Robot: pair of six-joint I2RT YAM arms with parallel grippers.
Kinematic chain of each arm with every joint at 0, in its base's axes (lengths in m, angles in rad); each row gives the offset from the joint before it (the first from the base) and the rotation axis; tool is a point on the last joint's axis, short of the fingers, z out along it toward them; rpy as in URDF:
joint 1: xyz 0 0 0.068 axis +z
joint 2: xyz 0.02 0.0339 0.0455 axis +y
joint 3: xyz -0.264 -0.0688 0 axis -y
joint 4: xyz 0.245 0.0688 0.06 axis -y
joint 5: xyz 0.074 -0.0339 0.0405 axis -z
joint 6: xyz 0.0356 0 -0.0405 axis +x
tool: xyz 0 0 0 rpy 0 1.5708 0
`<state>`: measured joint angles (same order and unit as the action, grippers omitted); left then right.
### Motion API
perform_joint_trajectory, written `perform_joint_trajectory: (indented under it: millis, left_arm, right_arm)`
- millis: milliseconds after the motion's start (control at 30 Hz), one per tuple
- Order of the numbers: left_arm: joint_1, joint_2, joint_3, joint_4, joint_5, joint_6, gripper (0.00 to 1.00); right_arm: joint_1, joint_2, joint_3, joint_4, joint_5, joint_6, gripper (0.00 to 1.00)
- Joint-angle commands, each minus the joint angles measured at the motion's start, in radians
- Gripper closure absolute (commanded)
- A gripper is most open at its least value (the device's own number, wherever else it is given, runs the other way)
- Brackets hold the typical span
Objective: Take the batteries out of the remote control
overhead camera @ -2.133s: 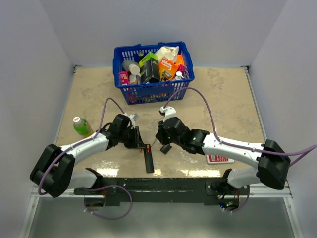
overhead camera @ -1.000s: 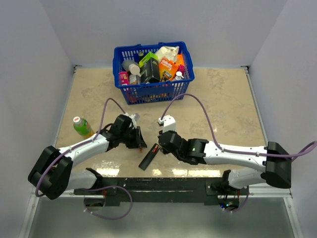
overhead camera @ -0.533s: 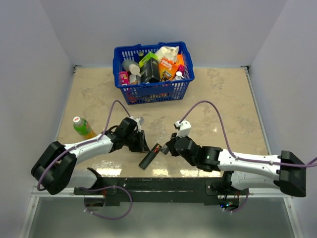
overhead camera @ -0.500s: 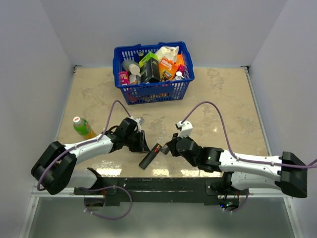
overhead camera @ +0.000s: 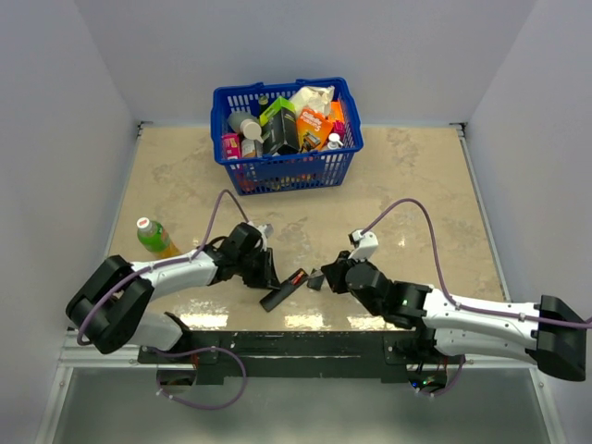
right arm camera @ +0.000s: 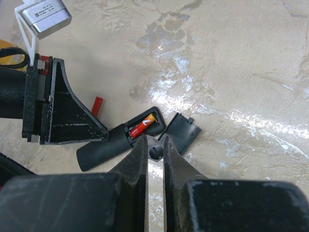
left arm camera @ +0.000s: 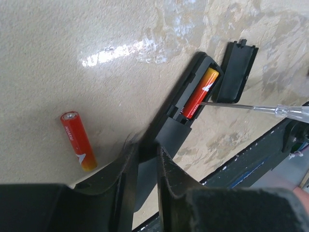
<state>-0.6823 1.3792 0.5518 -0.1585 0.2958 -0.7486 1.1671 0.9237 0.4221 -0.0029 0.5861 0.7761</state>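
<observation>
The black remote control (left arm camera: 169, 130) lies slanted near the table's front edge, its compartment open. One red-and-orange battery (left arm camera: 199, 94) sits in the compartment. A second battery (left arm camera: 77, 141) lies loose on the table beside it. The black cover (left arm camera: 238, 71) rests next to the open end. My left gripper (left arm camera: 145, 164) is shut on the remote's lower end. My right gripper (right arm camera: 155, 150) is shut on a clear-handled screwdriver (left arm camera: 256, 108), whose thin tip touches the battery in the compartment. From above, the remote (overhead camera: 280, 291) lies between the left gripper (overhead camera: 265, 275) and the right gripper (overhead camera: 326, 277).
A blue basket (overhead camera: 231, 171) full of packets and bottles stands at the back middle. A green bottle (overhead camera: 153, 236) stands at the left. The black front rail (overhead camera: 296, 340) runs just below the remote.
The right arm has swung to the right and nearer the front edge, with the screwdriver still in its jaws. The left gripper has shifted slightly right and forward along the remote.
</observation>
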Motion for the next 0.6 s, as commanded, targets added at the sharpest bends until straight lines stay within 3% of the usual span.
perform_joint_trajectory:
  millis: [0,567]
  left_arm:
    - [-0.016,0.029,0.026,0.034,-0.007,0.000,0.75]
    - [-0.031,0.024,-0.010,0.053,-0.035,-0.038,0.78]
  right_arm:
    - [-0.023,0.026,0.001,-0.002,0.072,-0.006,1.00]
    - [-0.104,-0.003,-0.083,0.191,-0.034,0.041,1.00]
